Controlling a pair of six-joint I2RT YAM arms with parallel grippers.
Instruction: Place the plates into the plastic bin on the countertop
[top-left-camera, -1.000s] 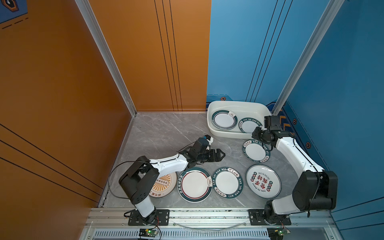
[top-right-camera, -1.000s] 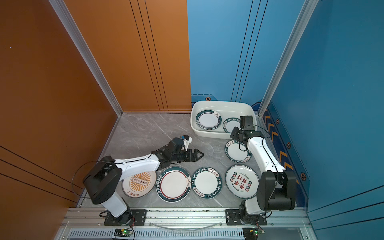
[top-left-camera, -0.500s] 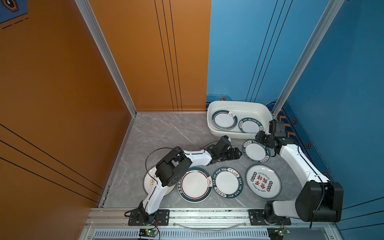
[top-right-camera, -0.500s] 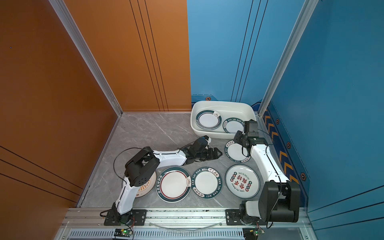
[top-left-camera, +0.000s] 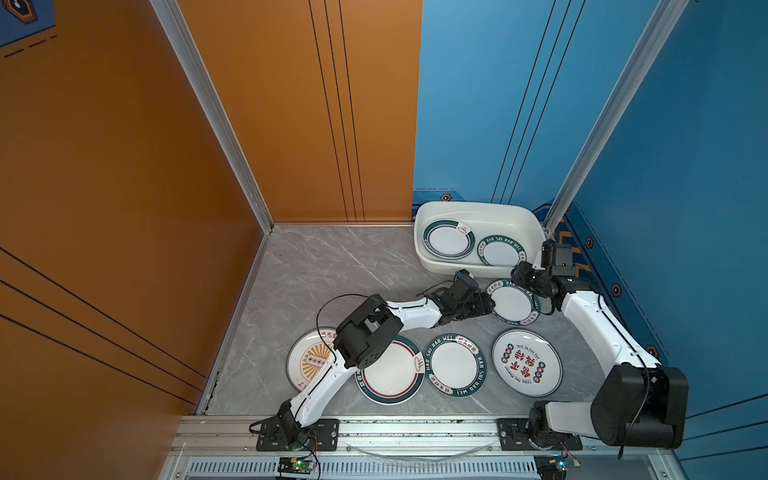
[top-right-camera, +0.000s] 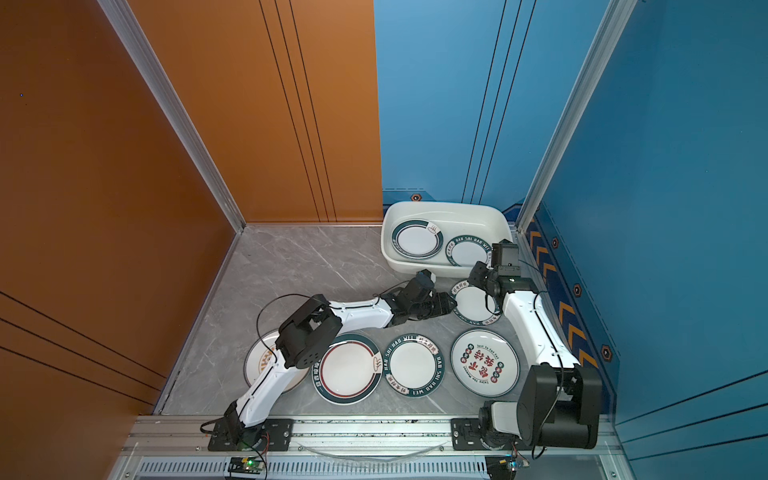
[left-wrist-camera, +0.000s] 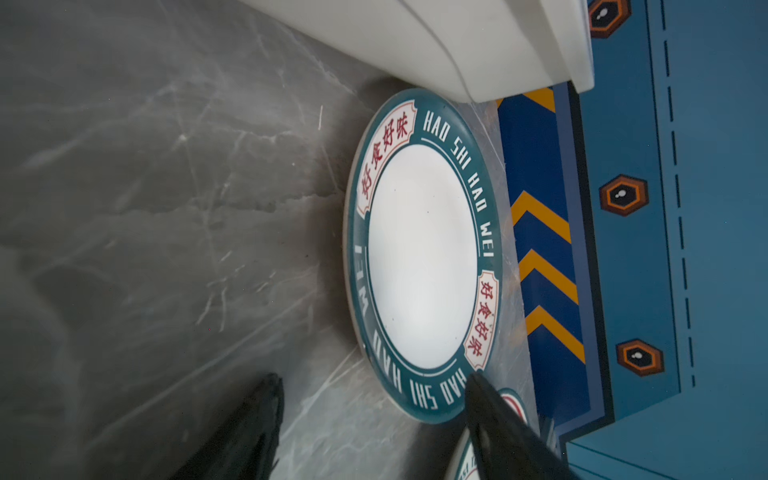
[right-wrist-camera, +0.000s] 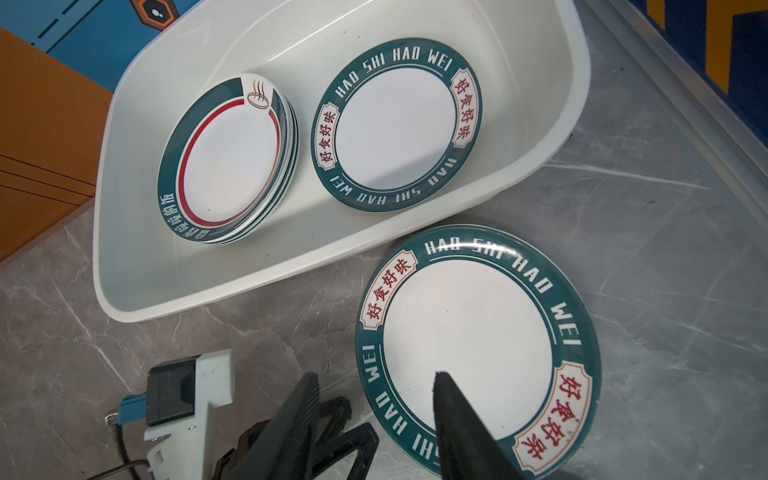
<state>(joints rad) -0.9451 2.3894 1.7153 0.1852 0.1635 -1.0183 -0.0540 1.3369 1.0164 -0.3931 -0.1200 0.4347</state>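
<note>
- Left end effector (top-left-camera: 487, 304), fingers spread, sits at the loose plate (top-left-camera: 513, 302) lying on the worktop (top-left-camera: 332, 266).
- Right end effector (right-wrist-camera: 374, 376), also spread, hangs above that plate's rim nearer the bin.
- Plastic bin (top-left-camera: 478, 214), just beside, holds a plate stack (top-left-camera: 449, 240) and a single lettered plate (top-left-camera: 500, 252).

"HAO SHI HAO WEI" ran round the green rims: binned plate (right-wrist-camera: 395, 124), table plate (right-wrist-camera: 469, 332), front-row plate (top-left-camera: 456, 365).
</note>
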